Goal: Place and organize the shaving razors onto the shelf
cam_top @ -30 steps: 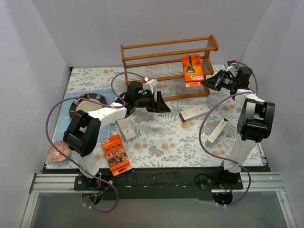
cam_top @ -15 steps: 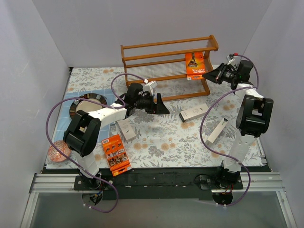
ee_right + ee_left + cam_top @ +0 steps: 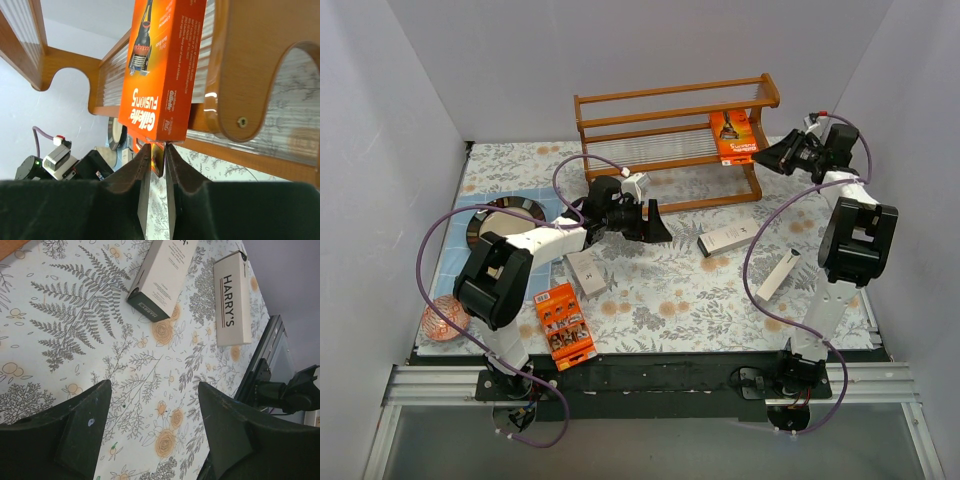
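- The right gripper (image 3: 156,156) is opening its fingers to let go of the bottom tab of an orange razor pack (image 3: 161,70). The pack lies on its back with its picture facing up.
- That pack is at the right end of the shelf (image 3: 670,96), just inside the side frame (image 3: 255,75). I cannot tell which tier bears it.
- The left gripper (image 3: 152,395) hangs low over the counter (image 3: 650,292) with its fingers spread wide and empty, probably ready for the next pick.
- Not yet shelved: a white box (image 3: 730,239) right of centre, a slim box (image 3: 776,275) nearer, a third box (image 3: 586,272) left of centre, and the second orange pack (image 3: 564,325) near left.
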Controlling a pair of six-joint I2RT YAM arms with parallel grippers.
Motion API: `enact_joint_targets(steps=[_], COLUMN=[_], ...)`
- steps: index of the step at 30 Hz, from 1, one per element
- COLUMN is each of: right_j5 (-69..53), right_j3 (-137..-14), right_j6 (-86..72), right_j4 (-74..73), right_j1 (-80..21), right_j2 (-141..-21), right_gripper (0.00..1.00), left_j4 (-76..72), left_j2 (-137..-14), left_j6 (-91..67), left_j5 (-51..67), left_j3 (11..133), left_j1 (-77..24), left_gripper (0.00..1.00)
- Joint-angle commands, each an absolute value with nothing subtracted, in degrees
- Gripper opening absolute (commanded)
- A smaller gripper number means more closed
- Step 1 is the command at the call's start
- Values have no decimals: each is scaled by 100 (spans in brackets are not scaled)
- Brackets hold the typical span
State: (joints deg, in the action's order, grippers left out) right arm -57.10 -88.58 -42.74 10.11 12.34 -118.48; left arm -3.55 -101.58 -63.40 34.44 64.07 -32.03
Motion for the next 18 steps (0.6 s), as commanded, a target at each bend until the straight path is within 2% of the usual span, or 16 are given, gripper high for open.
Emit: enact_joint_targets(steps=[1, 11, 12, 15, 18], right_j5=[-5502, -5546, -5589, -5634, -5608], right_j3=[-9211, -8781, -8719, -8403, -7894], right_j6=[-4070, -4043, -4034, -3850, -3464], right_j4=[791, 817, 817, 616, 152], right_j1=[1362, 1371, 1380, 1415, 1503], right_j2=[-11769, -11593, -11445, -10989, -10418], right_gripper=[26, 38, 44, 47, 53], left_j4=[-193, -123, -71, 322, 885], left_j2=[-9835, -9589, -9519, -9256, -9010], left_j6=[-5986, -5959, -5942, -5706, -5529], left_j5=[3155, 3208, 3234, 3252, 3252], left_j3=[6355, 6153, 6126, 6082, 6065], left_j1=[-3155, -3041, -3006, -2857, -2489], left_gripper=[68, 68, 68, 67, 70])
